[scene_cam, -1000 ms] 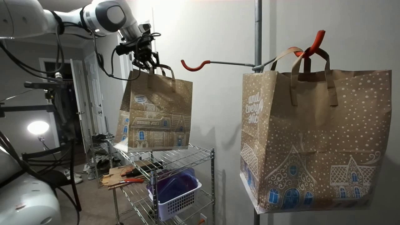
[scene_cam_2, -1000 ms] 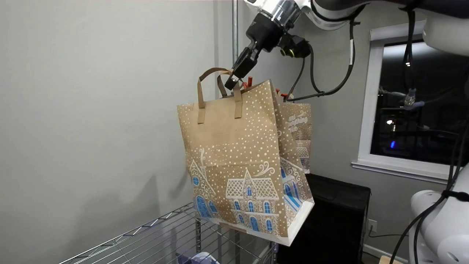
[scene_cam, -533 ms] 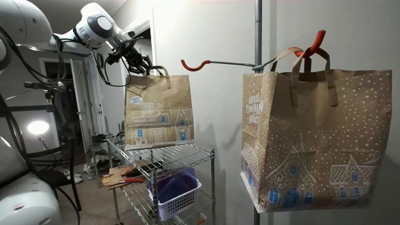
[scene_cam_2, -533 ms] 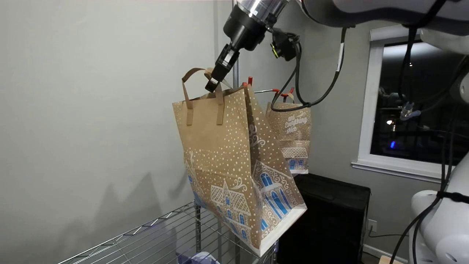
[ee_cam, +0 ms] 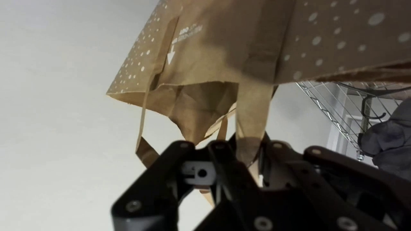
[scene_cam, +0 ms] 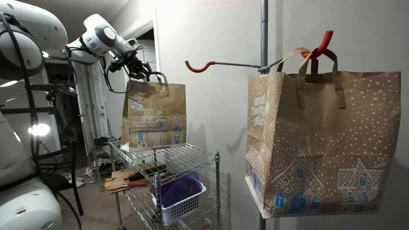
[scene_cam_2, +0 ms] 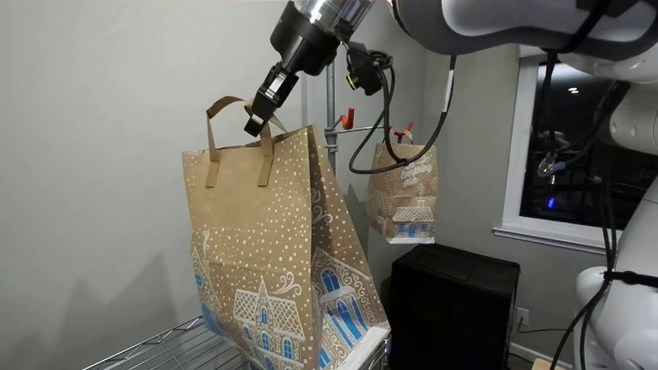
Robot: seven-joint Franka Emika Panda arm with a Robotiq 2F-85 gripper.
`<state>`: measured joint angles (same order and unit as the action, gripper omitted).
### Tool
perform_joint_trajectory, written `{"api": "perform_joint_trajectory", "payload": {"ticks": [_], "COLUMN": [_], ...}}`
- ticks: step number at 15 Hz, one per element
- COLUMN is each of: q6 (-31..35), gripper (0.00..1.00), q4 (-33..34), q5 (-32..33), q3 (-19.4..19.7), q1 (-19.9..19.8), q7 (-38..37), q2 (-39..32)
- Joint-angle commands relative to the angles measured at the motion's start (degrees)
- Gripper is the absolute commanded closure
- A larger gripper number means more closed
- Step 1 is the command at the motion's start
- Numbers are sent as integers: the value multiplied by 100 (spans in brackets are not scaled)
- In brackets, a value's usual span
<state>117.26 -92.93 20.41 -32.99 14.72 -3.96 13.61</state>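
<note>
A brown paper bag with white dots and printed houses hangs tilted from my gripper. The jaws are shut on one strap of the bag's handle, which runs between the fingers in the wrist view, where the gripper comes in from below. Whether the rear handle is also caught cannot be made out. Beneath the bag lies the wire shelf; contact between them is unclear. A similar paper bag hangs by its handles from a red-tipped hook. Another red-tipped hook carries nothing.
A grey metal pole bears the hooks. On the rack's lower level sits a white basket with purple things. A black box stands beyond the held bag. Chair and lamp are behind the arm.
Gripper and held bag have travelled away from the pole and hooks, leftward in both exterior views, and sunk lower. The bag has swung and turned on its handle. The hanging bag stays put.
</note>
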Motion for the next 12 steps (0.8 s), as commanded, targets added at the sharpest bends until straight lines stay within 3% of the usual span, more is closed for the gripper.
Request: {"api": "perform_joint_trajectory", "payload": {"ticks": [1,12], "q6": [555,1950], "gripper": [95,95], "q4": [160,45], "q5": [113,299], "q3": [16,42], "q1": [169,622], "q7": [-149,-678], "q2": [-324,-983]}}
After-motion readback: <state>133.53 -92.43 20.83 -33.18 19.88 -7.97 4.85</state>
